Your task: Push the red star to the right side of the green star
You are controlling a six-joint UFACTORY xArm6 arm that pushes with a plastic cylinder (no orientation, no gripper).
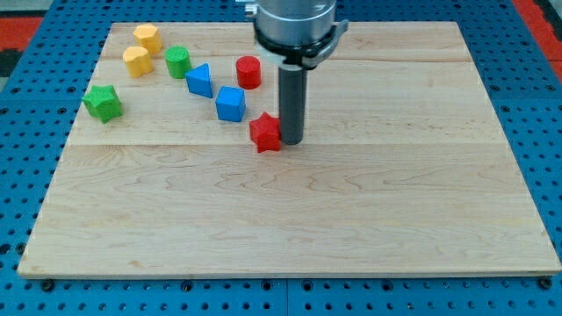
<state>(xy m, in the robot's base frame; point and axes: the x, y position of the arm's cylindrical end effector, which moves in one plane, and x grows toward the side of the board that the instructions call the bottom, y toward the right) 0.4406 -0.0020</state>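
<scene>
The red star point(264, 132) lies near the middle of the wooden board point(369, 219). My tip point(291, 140) stands right against the red star's right side. The green star point(103, 103) sits far off at the view's left edge of the board. The rod comes down from the arm's grey end at the view's top.
Between the two stars lie a blue cube point(230, 104), a blue triangular block point(199, 81), a red cylinder point(248, 71) and a green cylinder point(178, 61). Two yellow blocks point(137, 61) point(147, 38) sit at the top left. A blue pegboard point(26, 70) surrounds the board.
</scene>
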